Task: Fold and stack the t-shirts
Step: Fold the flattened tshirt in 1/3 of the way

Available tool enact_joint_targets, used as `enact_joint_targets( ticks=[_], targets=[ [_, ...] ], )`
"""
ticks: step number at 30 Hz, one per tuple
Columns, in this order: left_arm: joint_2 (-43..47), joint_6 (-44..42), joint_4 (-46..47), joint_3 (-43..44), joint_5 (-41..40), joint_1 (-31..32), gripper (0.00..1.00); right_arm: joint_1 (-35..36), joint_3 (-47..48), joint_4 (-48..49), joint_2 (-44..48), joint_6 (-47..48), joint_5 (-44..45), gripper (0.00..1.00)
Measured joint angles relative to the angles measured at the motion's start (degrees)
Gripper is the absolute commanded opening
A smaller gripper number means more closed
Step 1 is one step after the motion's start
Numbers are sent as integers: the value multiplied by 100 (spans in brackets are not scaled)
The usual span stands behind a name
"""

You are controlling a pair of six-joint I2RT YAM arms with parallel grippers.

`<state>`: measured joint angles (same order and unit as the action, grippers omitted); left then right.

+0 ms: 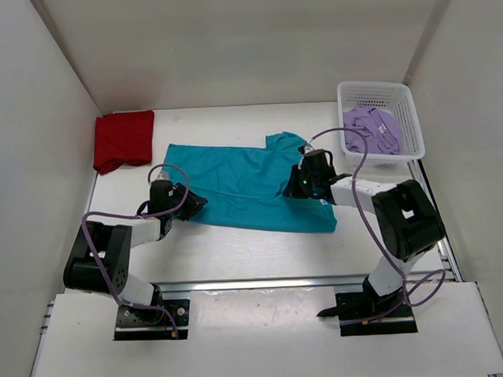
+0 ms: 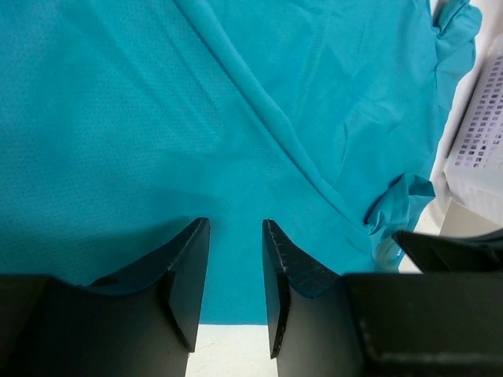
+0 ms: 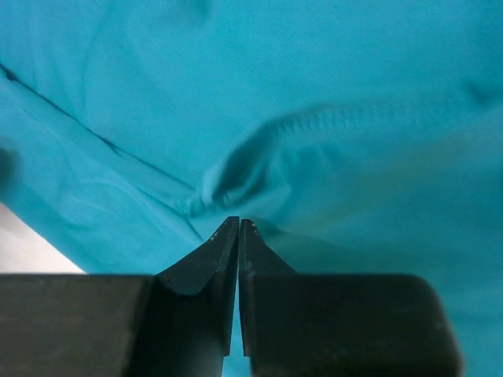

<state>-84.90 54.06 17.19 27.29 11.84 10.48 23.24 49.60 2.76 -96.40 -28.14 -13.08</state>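
So the right tool (image 3: pixel 238 228) is shut and empty just above the teal t-shirt (image 1: pixel 235 185), and the left tool (image 2: pixel 236 232) is open at its edge. Lift now and it could slip or drag crooked.

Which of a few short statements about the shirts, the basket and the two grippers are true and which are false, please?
1. The lavender shirt lies inside the white basket. True.
2. The red shirt is spread out flat between the two arms. False: it sits folded at the far left, apart from both arms.
3. The left gripper is open, with the near edge of the teal shirt below its jaws. True.
4. The right gripper is wide open above bare tabletop. False: its jaws are shut just above the teal shirt.
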Motion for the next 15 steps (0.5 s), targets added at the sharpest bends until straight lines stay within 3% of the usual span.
enact_joint_targets(
  ticks=[15],
  targets=[
    [15,190,278,-256,184,-140,43,144,2022,-409,-1602,-11,-549,9]
  ],
)
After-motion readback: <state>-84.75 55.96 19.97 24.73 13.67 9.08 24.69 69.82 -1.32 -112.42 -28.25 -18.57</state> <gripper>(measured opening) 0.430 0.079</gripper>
